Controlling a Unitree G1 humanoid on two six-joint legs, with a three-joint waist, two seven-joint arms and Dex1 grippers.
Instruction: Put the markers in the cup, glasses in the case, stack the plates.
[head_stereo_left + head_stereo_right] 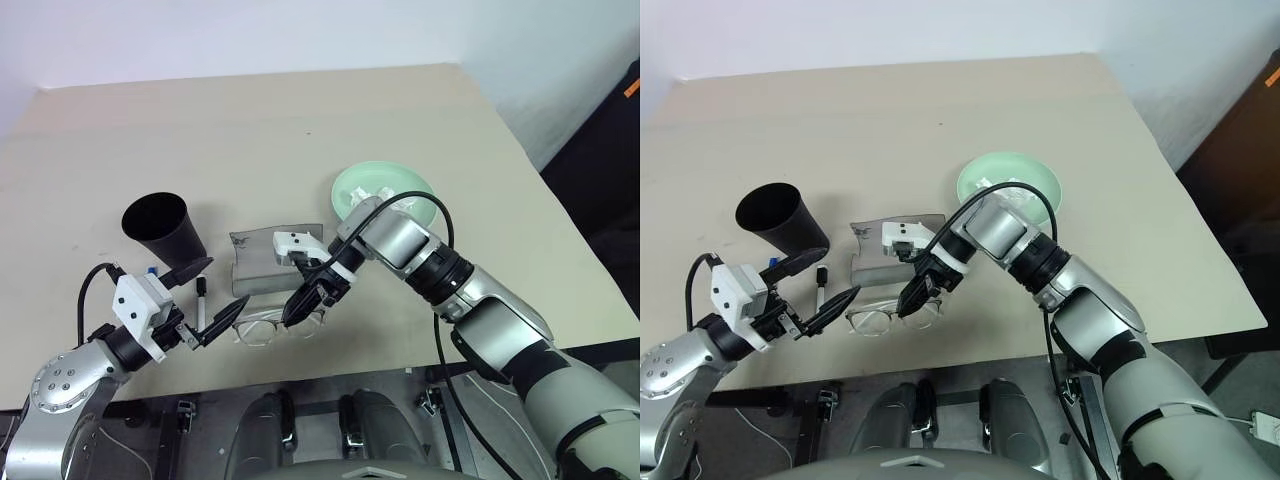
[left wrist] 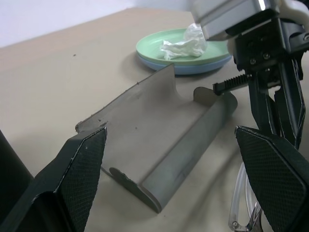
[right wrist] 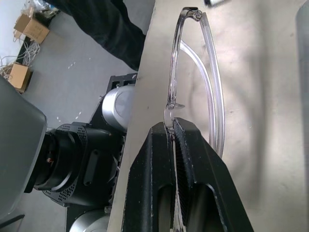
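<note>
Two grippers | right gripper (image 3: 174, 133) clamped on the glasses (image 1: 262, 327) at table edge, before the open case (image 2: 159, 145) | left gripper (image 1: 205, 303) wide apart, empty | left wrist view shows crumpled tissue (image 2: 183, 42) on stacked plates (image 2: 149, 50).

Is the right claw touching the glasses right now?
Touching. The right wrist view shows the right claw shut on the clear frame of the glasses, its two black fingers pinching the rim.
</note>
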